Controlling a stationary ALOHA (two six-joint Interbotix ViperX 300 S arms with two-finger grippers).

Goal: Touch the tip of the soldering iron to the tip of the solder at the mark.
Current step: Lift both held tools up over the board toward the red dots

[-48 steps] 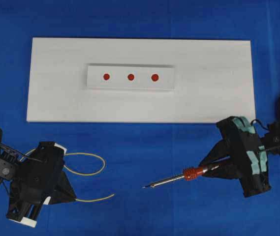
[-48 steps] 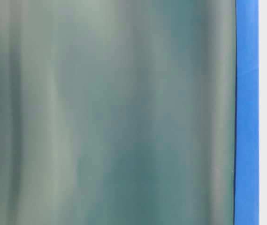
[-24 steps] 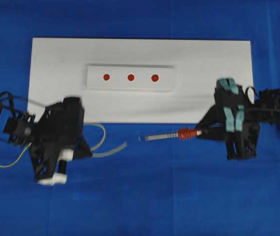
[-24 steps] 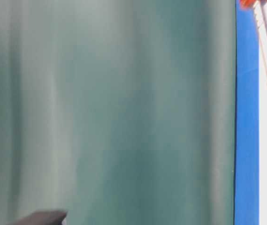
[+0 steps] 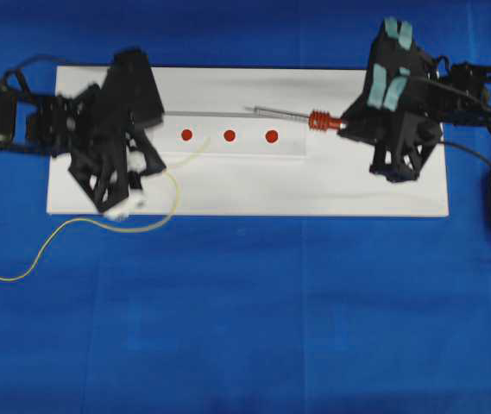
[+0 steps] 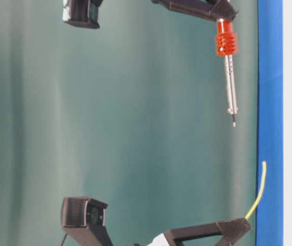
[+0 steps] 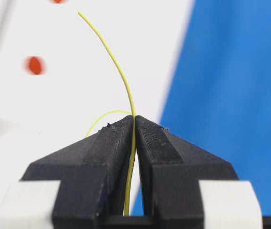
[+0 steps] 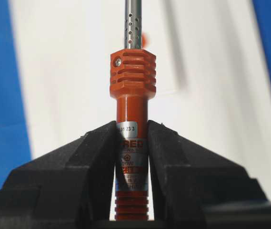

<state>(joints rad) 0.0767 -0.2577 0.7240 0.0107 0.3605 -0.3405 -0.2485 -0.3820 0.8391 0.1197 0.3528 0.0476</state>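
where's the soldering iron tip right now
In the overhead view the soldering iron, held by the right gripper, lies over the far edge of the small raised white strip, its tip pointing left, just beyond the three red dots.

Motion blur smears the left gripper (image 5: pixel 146 164) at the overhead view's upper left. The soldering iron (image 8: pixel 132 71) shaft leaves the right wrist view's top edge, tip unseen. The solder (image 5: pixel 72 226) exits the overhead view's left edge.
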